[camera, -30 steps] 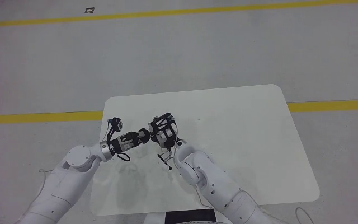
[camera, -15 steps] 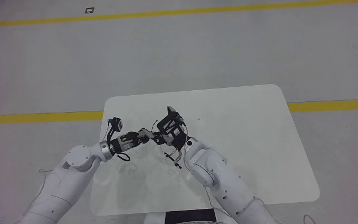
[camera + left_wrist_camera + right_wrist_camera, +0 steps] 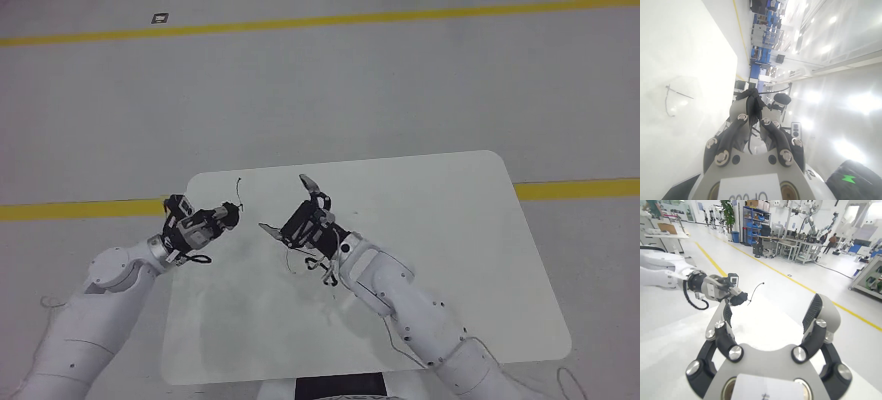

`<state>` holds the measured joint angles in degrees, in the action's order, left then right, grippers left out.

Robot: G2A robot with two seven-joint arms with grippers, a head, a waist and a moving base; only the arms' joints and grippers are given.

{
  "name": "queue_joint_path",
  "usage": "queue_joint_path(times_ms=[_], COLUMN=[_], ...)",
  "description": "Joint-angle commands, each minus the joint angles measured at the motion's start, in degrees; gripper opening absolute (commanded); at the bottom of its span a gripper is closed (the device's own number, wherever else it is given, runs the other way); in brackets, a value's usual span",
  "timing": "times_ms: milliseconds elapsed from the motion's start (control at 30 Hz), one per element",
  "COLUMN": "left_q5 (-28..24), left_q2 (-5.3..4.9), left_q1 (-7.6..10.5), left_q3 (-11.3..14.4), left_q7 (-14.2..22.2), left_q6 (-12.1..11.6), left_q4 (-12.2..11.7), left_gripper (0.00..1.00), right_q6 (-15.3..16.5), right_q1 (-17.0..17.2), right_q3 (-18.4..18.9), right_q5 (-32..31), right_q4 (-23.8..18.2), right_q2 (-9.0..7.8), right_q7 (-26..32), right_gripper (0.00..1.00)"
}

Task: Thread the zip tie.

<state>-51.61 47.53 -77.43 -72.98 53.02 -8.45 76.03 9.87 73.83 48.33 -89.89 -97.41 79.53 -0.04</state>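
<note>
The left fingers (image 3: 737, 107) are pressed together on the zip tie (image 3: 754, 291), pinching it close to one end. The rest of the strap curves up and away from the tips, free in the air, with a small knob at its far end. The left gripper (image 3: 230, 210) is above the bench (image 3: 450, 250), just inside its left edge and toward its far side. Half a second earlier this gripper was nearer the middle of the bench, tip to tip with the right gripper. It has since drawn back toward the left edge, taking the tie with it.

The right fingers (image 3: 813, 309) are spread wide, ribbed pads facing each other, and hold nothing. The right gripper (image 3: 287, 207) is above the bench, left of its middle. It points toward the left gripper and is well apart from it and from the tie. One second earlier these fingers were bunched beside the left tips. At half a second they had begun to part and lift away, and now they are fully spread.

A loose tie (image 3: 679, 92), a second thin black strap, lies flat on the bench. It has one straight run and one curved run, which meet at a small head. Whether it is threaded cannot be told.
</note>
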Motion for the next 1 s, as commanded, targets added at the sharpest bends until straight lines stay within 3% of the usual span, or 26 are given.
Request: queue_joint_path(times_ms=[0,33,67,333,367,433,633,800,967], left_q5=[-2.77,-4.26,-4.01,-3.94,-4.81,-11.33,-20.53,-23.34,-25.77], left_q2=[0.08,0.18,0.23,0.25,0.45,1.04,2.38,3.53,4.80], left_q1=[0.61,1.12,1.76,1.70,1.53,1.47,4.69,8.63,12.52], left_q3=[-0.70,-0.91,-1.02,-0.96,-0.71,-0.48,0.63,2.27,4.08], left_q7=[1.19,1.83,2.44,2.07,0.82,0.00,0.44,1.28,1.08], left_q6=[1.43,2.30,1.86,1.97,2.40,4.73,9.67,11.47,12.15], left_q4=[-0.47,-0.64,-0.42,-0.48,-0.19,-0.21,-2.07,-4.63,-7.26], left_gripper=[0.00,0.00,0.00,0.00,0.00,0.00,0.00,0.00,0.00], right_q6=[-0.70,-0.68,-0.68,-0.68,-0.81,-1.40,-11.75,-20.42,-26.04], right_q1=[-4.06,-6.79,-6.79,-6.79,-7.21,-9.69,-19.78,-30.05,-38.88], right_q3=[-3.97,-7.65,-7.65,-7.65,-7.63,-8.74,-17.95,-28.93,-37.61], right_q5=[-0.06,-0.06,-0.06,-0.06,-0.06,-0.06,-0.06,-0.06,-0.06], right_q4=[1.13,2.03,2.03,2.03,2.23,2.97,7.98,12.55,15.74], right_q2=[-2.14,-3.48,-3.48,-3.48,-3.58,-4.17,-7.17,-9.25,-9.84], right_q7=[-2.49,-3.79,-3.79,-3.79,-3.53,-3.35,-8.35,-12.34,-11.96], right_gripper=[1.00,1.00,1.00,1.00,1.00,1.00,1.00,1.00,1.00])
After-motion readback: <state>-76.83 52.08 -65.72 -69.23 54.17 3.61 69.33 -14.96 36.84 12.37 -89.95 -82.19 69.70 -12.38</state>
